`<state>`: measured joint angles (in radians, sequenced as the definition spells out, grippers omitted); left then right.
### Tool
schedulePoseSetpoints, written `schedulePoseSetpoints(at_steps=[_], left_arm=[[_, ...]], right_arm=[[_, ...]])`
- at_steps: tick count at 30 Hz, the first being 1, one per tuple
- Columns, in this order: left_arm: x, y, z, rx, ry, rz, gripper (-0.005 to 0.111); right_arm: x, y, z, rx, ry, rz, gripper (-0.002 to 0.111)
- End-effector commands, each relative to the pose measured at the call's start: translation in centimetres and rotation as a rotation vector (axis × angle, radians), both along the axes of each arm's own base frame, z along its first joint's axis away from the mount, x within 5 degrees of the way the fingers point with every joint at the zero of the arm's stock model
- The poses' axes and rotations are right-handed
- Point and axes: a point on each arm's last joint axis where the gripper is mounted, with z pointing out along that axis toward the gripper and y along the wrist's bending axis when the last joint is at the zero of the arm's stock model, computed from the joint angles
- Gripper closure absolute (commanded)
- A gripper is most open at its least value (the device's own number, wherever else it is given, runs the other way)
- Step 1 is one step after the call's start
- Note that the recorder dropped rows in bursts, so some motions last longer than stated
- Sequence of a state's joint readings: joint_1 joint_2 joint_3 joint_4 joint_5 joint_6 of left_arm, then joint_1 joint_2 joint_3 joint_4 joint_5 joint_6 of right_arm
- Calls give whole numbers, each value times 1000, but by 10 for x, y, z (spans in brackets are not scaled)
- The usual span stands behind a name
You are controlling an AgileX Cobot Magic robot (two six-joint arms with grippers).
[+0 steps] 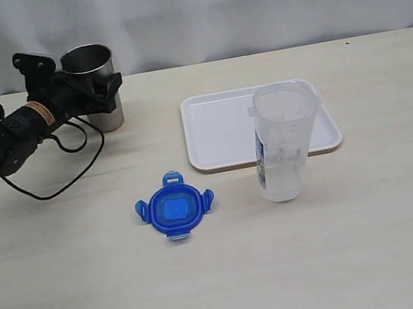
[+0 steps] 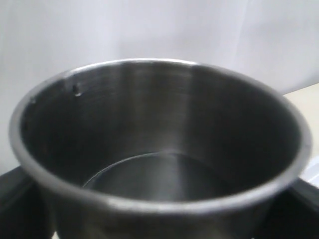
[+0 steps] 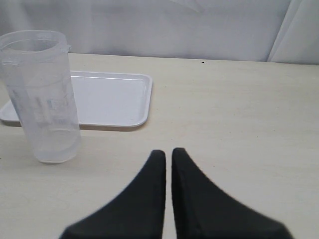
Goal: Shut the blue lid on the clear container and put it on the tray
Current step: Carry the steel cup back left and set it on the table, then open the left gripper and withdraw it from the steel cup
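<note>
None of the task's steps shows as done. The blue lid [image 1: 176, 210] lies flat on the tabletop [image 1: 384, 251] with its four flaps splayed outward, well apart from the clear container [image 1: 284, 141], which stands upright and open-mouthed to its right. The container's base rests on the bare tabletop just beside the near rim of the tray [image 1: 217, 124]. It is not on the tray, though in the exterior view its upper part overlaps it. The tray itself carries nothing. The left claw [image 1: 101, 89] is far from all of this at the back left, set around a steel tumbler [image 2: 164, 134]. Its jaws stand wide on either side of the tumbler's wall, and I cannot tell whether they press on it or merely flank it. The right claw [image 3: 168, 152] hovers high over the tabletop away from the container, its two dark fingers pressed together and holding nothing. By my reading the whole job lies ahead: the lid has to be picked up, seated squarely on the container's mouth and snapped down, and the closed container then lifted over the low rim onto the tray. Neither claw is placed on the lid or the container.
</note>
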<state>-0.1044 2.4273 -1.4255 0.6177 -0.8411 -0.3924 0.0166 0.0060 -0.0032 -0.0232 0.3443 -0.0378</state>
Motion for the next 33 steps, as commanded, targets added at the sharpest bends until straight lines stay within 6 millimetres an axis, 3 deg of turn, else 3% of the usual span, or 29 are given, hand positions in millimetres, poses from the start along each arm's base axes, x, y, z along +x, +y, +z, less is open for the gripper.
schedulePoseSetpoints(at_steps=[1,5,17,28,33], left_arm=[[1,-1,5,16,0,-12,19],[0,-2,3,32,6,-25,8],[-7,1,-7,57,55,-21,8],[-18,22,-19,38,84,6,8],[-27,21,-24,54,79,-31,8]], right_arm=[[0,0,-1,-7,-5,-3,104],[0,0,-1,-7,-5,-3,104],[0,0,-1,-7,-5,-3,104],[0,0,-1,-7,-5,-3,104],[0,0,-1,-7,-5,-3,104]])
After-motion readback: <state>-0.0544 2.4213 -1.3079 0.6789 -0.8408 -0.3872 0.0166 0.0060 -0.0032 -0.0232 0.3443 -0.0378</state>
